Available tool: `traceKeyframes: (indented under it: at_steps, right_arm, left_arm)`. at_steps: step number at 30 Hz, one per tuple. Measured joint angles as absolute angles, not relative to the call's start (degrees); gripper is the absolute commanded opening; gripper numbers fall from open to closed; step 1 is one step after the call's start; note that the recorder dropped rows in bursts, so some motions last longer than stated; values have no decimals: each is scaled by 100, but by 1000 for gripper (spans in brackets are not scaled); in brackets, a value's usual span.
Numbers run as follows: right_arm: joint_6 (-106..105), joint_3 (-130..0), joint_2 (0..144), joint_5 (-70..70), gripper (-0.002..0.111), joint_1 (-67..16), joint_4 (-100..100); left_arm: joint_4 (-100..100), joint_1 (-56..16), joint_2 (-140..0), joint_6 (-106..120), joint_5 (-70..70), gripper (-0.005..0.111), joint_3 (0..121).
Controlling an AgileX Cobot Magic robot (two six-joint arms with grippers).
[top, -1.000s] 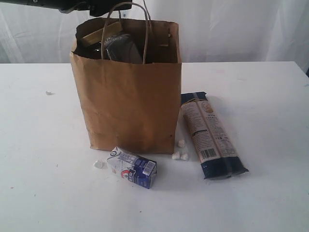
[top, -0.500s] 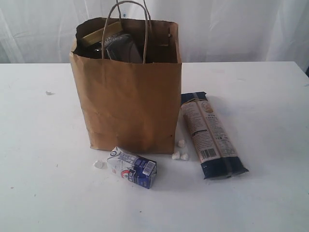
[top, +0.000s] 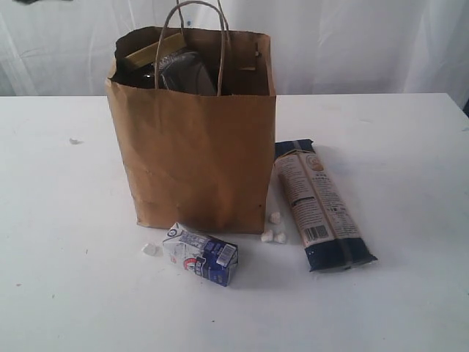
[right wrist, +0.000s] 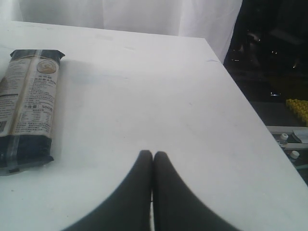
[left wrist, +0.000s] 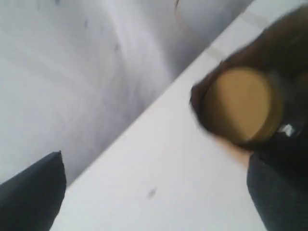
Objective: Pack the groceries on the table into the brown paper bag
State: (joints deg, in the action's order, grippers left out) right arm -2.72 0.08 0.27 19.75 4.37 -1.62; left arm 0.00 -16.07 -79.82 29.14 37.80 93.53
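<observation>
Creased kraft paper bag (top: 198, 161) stands on smooth white bench (top: 410, 147), glossy noodle packet (top: 321, 209) at four o'clock; left hand (left wrist: 154, 192) splayed, right hand (right wrist: 153, 159) pinched closed.

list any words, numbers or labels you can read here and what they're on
"500g": it seems to read so on the pale label of the long dark-blue noodle packet in the right wrist view. The rest of that label's print is too small to read.
Small white-blue carton: a logo and print, too small and blurred to read.
Tall brown paper bag: no writing visible on it.
</observation>
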Motion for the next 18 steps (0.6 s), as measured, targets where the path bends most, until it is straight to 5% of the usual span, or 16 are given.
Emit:
traceKeyframes:
  at_steps: [6, 14, 18]
  right_arm:
    - [-272, 8, 27, 1975, 0, 437, -162]
    - [-272, 8, 27, 1975, 0, 437, -162]
    - [-272, 8, 27, 1975, 0, 437, -162]
  left_arm:
    - [3018, -1260, -8344, 440, 4775, 105, 8731]
    - [3230, -467, -8614, -404, 4786, 104, 6925]
    - [3230, -410, -8614, -690, 4322, 85, 6202]
